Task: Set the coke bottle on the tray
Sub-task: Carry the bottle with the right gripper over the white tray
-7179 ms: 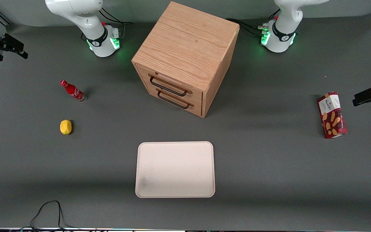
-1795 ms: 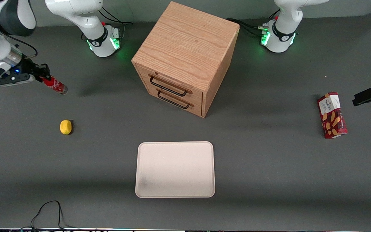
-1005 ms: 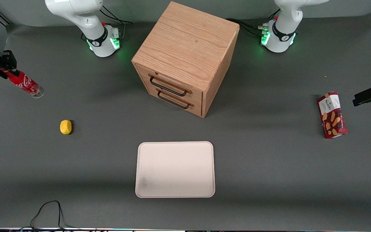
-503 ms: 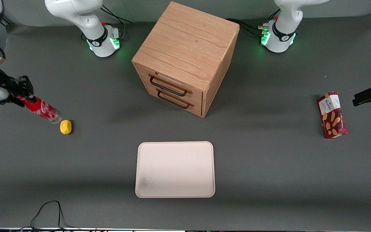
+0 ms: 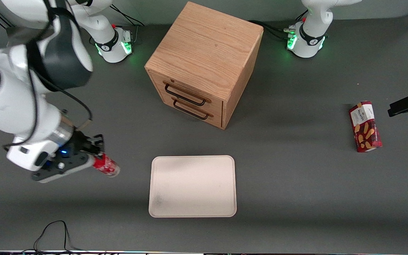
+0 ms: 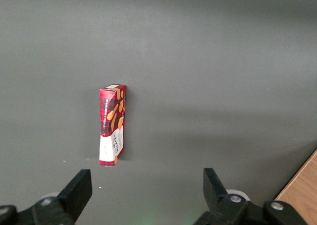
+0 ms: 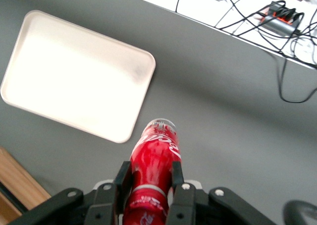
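Gripper [image 5: 96, 156] aloft beside tray [image 5: 161, 210], jaws clamped on bottle [image 5: 105, 166] near cap. We carry it clear of tabletop [image 5: 296, 184], base pointing trayward, likely for set-down there.

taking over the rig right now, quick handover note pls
Gripper: shut on the coke bottle, held in the air, tilted, clear base leading.
Bottle: above bare table beside the tray, toward the working arm's end, not yet over it.
Tray: nothing on it, nearer the front camera than the wooden cabinet.
Done: bottle picked up.
Left: carry it over the tray, lower it, release.
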You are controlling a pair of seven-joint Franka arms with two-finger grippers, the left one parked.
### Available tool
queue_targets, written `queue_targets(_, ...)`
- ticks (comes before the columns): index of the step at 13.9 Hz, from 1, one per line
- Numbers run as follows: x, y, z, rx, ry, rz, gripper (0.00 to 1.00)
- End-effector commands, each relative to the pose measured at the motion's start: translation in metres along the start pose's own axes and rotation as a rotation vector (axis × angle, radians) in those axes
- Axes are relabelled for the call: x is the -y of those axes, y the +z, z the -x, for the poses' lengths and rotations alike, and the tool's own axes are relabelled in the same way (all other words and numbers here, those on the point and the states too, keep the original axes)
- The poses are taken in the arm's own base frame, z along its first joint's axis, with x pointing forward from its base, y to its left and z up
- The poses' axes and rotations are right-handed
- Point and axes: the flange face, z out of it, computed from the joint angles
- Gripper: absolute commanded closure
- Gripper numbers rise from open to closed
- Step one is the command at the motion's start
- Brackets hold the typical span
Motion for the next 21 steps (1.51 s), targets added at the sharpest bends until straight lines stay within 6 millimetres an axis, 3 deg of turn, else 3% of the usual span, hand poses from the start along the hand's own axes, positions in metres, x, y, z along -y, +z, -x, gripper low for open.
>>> queue_targets(1,0.035,0.007,-0.019,-0.054,0.050,-0.013,1.00)
queue_targets(4,0.065,0.005,-0.022,-0.074,0.120,-0.050,1.00)
queue_targets(8,0.076,0.014,-0.027,-0.089,0.146,-0.071,1.00)
queue_targets(15,0.070,0.118,-0.047,-0.050,0.166,-0.112,1.00)
queue_targets(21,0.060,0.183,-0.061,-0.103,0.127,-0.095,1.00)
